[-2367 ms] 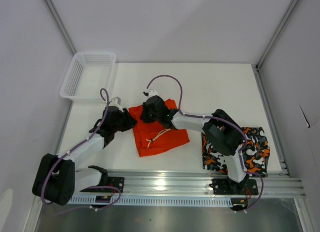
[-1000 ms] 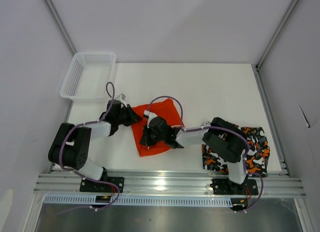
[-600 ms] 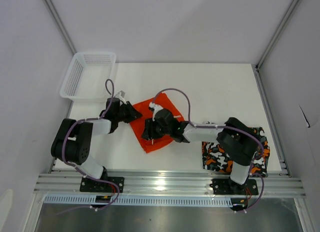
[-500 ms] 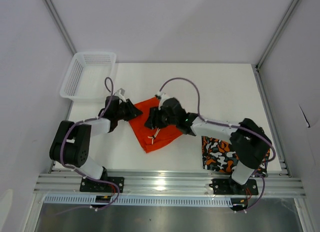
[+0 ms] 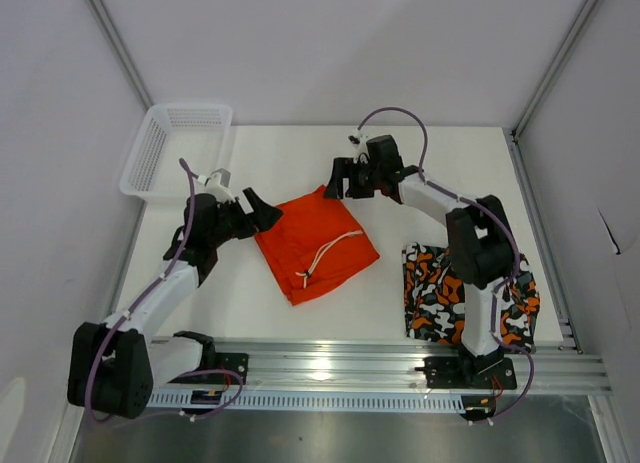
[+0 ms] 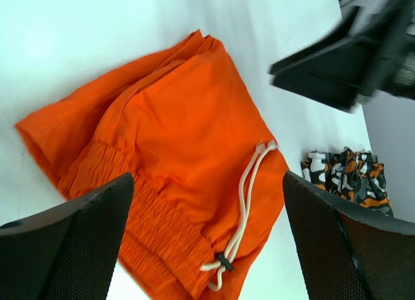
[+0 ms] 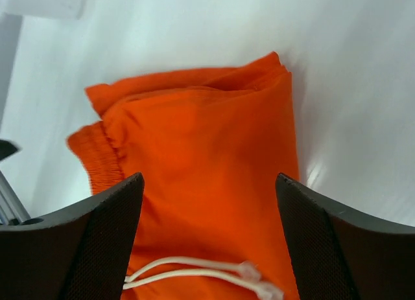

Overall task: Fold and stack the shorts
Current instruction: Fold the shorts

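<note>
The plain orange shorts [image 5: 315, 245] lie folded on the white table, white drawstring [image 5: 330, 251] on top. The patterned shorts [image 5: 470, 295] lie folded at the near right, partly under the right arm. My left gripper [image 5: 258, 214] hovers open just left of the orange shorts, holding nothing. My right gripper [image 5: 338, 180] is open above their far corner, also with nothing in it. The left wrist view shows the orange shorts [image 6: 175, 144], the drawstring [image 6: 249, 190] and the patterned shorts [image 6: 343, 172] between wide fingers [image 6: 71, 248]. In the right wrist view the orange shorts [image 7: 207, 157] fill the gap.
A white mesh basket [image 5: 175, 148] stands at the far left corner of the table [image 5: 450, 173]. An aluminium rail [image 5: 330, 368] runs along the near edge with both arm bases. Frame posts stand at the far corners.
Both grippers opened and let go of the orange shorts. The right arm swung away to the far side, the left rose a little. The shorts now lie folded flat.
</note>
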Available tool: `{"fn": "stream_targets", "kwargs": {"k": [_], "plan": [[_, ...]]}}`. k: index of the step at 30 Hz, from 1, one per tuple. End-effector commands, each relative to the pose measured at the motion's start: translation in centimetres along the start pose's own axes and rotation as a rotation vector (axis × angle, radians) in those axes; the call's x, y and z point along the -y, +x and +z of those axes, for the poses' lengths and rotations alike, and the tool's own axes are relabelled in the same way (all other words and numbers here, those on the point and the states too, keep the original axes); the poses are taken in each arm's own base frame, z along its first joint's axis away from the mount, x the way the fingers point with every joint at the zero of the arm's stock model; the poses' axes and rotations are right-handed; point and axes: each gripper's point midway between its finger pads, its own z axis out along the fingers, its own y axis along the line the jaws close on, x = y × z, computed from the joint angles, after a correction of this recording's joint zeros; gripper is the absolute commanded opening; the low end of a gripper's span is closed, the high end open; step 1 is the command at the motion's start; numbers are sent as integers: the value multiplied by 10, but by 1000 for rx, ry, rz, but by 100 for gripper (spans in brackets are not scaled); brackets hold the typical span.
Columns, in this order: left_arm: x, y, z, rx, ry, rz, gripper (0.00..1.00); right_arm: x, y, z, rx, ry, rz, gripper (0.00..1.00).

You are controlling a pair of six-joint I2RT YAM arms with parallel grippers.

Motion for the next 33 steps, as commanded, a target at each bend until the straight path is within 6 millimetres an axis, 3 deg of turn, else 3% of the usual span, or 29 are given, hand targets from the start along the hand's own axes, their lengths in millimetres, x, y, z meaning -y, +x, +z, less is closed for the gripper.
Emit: {"fn": "stream_targets", "kwargs": {"k": [1,4,10,19,20,22,23,24,26,27,29,30,31,32,33], "plan": [[-14,13,-17,-9,-69,-13,99,14,6,14,-80,-63,-36,84],[-12,14,-27,16,-64,-24,99,21,-1,29,-96,-89,-57,84],[-12,20,-40,39,-62,-44,99,38,18,53,-173,-77,-53,80],[-19,32,-51,24,-89,-35,99,13,44,63,-250,-311,53,63],[-19,31,-52,32,-91,-32,99,14,48,66,-259,-319,65,59],[-20,32,-53,31,-96,-30,99,12,50,67,-263,-339,90,37],[-20,32,-53,30,-95,-28,99,12,50,69,-258,-339,99,19],[-20,31,-53,33,-96,-28,99,12,49,70,-253,-340,108,11],[-21,32,-53,34,-98,-29,99,13,44,74,-222,-324,163,0],[-20,31,-53,37,-97,-28,99,11,31,75,-168,-336,156,0],[-21,32,-52,38,-96,-32,99,21,24,77,-109,-300,211,0],[-23,33,-52,38,-100,-35,99,23,12,71,-67,-272,301,0],[-23,33,-52,37,-99,-35,99,35,-12,64,42,-266,321,0],[-23,34,-52,36,-101,-34,99,61,1,62,81,-184,415,0],[-24,34,-52,36,-103,-34,99,67,-14,52,170,-181,505,0]]}}
